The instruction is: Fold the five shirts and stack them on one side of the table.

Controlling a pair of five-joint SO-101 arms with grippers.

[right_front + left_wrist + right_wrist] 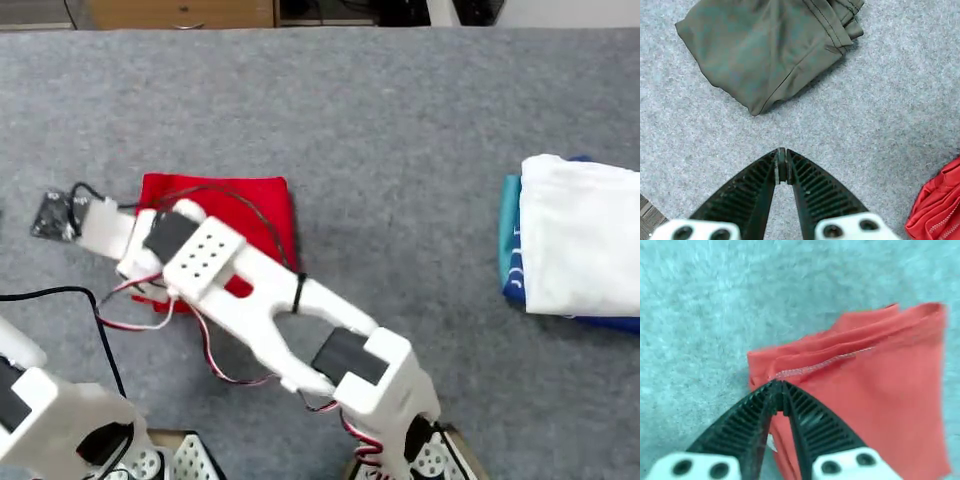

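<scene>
You're moving the right pincer, jaws pressed shut, right at the hemmed corner of the folded red cloth shirt lying left of centre on the grey table, hem running crosswise to the tips, and whether they're pinching cloth I cannot tell.

red shirt, olive shirt, white shirt

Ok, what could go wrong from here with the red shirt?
The right claw is shut at the edge of the red shirt; if it pinches only one layer, dragging may undo the fold. The arm's black cable lies across it and could snag. The stack, white shirt on top, is far across the table.
</scene>
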